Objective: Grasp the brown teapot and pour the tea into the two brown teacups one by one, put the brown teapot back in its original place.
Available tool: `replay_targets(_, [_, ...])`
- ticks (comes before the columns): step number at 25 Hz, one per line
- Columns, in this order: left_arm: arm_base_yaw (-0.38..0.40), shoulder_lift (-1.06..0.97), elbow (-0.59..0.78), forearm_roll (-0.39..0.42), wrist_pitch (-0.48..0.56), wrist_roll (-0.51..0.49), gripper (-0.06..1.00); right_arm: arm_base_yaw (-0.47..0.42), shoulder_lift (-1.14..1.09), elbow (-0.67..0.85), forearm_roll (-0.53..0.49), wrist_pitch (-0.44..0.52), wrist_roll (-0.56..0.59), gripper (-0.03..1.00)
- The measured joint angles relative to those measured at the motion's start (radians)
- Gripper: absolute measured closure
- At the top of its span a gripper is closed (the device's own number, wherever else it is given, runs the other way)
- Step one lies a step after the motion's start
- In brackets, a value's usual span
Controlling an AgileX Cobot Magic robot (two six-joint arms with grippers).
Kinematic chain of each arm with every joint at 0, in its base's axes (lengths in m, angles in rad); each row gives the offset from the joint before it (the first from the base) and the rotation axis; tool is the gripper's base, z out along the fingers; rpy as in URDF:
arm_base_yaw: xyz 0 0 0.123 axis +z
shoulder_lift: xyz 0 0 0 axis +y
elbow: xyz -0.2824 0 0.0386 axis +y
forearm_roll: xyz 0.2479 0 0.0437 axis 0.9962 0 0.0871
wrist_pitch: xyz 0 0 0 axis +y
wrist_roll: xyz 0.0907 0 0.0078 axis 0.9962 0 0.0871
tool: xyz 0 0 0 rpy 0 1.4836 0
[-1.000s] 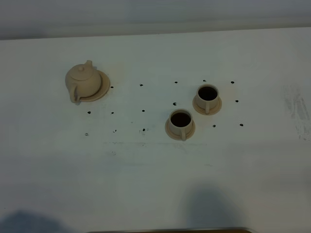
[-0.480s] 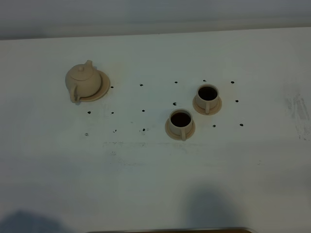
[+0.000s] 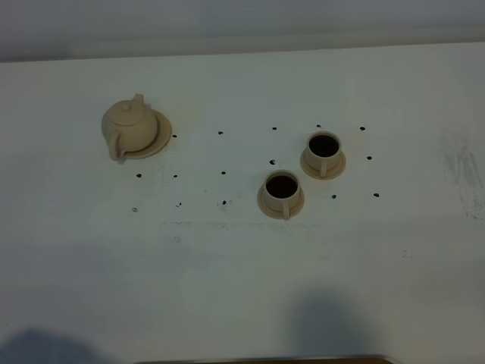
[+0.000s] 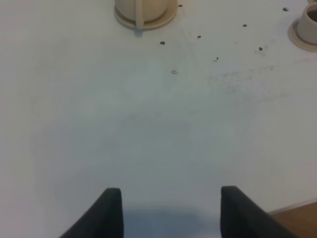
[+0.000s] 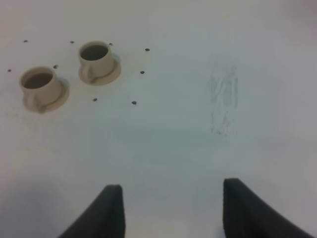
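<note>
While small black dots (image 3: 223, 173) speckle the white bench (image 3: 227, 288) with nothing between teapot and cups, the brown teapot (image 3: 127, 127) sits on its saucer (image 3: 161, 138) far left, both teacups (image 3: 282, 191) (image 3: 324, 151) hold dark tea, and both arms' fingers (image 4: 111, 213) (image 5: 111, 210) stand spread, empty.
</note>
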Motion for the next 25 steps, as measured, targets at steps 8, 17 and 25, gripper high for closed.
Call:
replay_targets(8, [0.000,0.000,0.000,0.000,0.000,0.000,0.44,0.000,0.000,0.000,0.000,0.001,-0.001,0.53])
replay_targets(17, [0.000,0.000,0.000,0.000,0.000,0.000,0.44,0.000,0.000,0.000,0.000,0.001,-0.001,0.53])
replay_targets(25, [0.000,0.000,0.000,0.000,0.000,0.000,0.44,0.000,0.000,0.000,0.000,0.001,-0.001,0.53])
